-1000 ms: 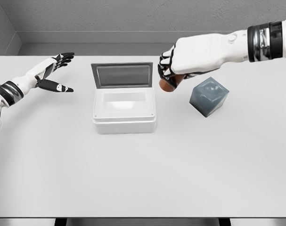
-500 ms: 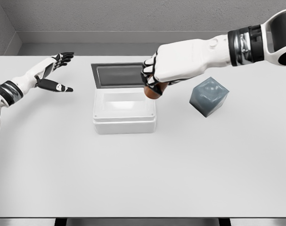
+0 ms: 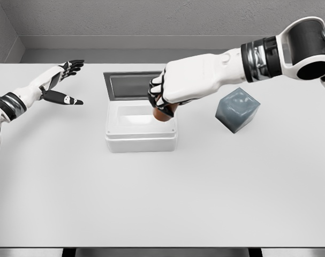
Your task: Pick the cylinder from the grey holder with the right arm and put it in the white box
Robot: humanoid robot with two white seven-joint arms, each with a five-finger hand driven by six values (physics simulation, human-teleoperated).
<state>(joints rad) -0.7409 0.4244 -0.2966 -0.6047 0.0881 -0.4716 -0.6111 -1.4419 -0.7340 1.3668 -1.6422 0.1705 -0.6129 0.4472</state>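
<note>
Cylinder (image 3: 163, 114): reddish-brown, only the lower end peeking out below the fist, up over the right side of the open box, off the tabletop.

Right hand (image 3: 170, 91): clamped on the cylinder, dark fingers (image 3: 157, 98) curled tight around its upper part, knuckles facing the camera, white forearm reaching in from the upper right with a dark banded wrist and a big round joint at the picture's edge.

White box (image 3: 141, 140): sitting on the tabletop left of centre, cavity open and pale inside, whether the cylinder's tip dips below the rim is not clear from this angle.

Lid (image 3: 138, 85): standing up behind the cavity, grey panel inside a darker frame, its right edge partly covered by the fist.

Grey holder (image 3: 237, 110): blue-grey cube, turned corner-on, resting on the tabletop to the right of the box, well apart from it, just below the right forearm.

Left hand (image 3: 63, 80): out at the far left, raised above the tabletop, fingers spread and straight, thumb stuck out, gripping nothing, well apart from the box.

Tabletop (image 3: 162, 198): plain white, wide, dark gap along the near edge.

Backdrop: grey textured wall (image 3: 151, 19) behind, pale strip along its foot.
</note>
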